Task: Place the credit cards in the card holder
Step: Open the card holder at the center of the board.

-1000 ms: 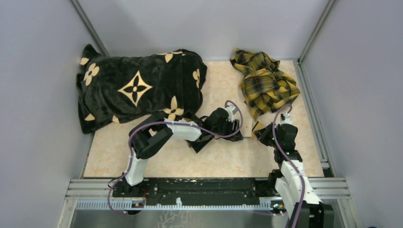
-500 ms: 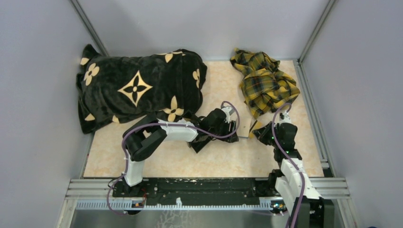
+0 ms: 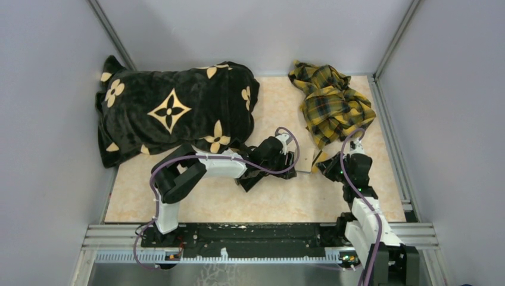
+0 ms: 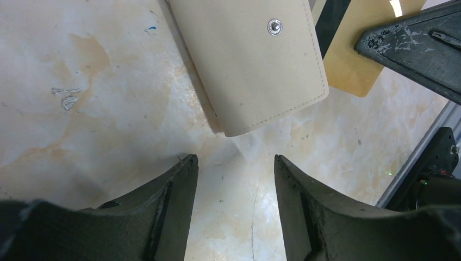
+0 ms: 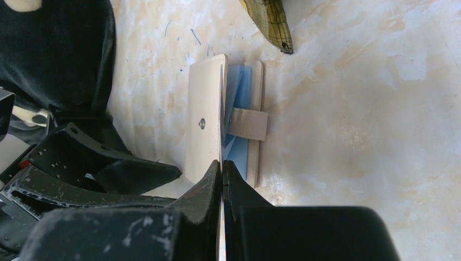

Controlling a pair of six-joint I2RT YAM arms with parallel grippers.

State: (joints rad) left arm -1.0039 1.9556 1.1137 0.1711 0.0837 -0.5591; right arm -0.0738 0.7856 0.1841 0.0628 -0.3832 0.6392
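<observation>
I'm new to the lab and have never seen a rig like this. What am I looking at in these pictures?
Two robot arms stand at the near edge of a table, each ending in a two-finger gripper. The wide picture looks down from above. The other two come from cameras on the wrists, so each shows its own gripper at the bottom. On the table lie a black flower-patterned blanket, a yellow plaid cloth and, between the arms, a beige card holder. The left gripper is open and empty, just short of the holder. The right gripper is shut, apparently pinching a tan card beside it.
</observation>
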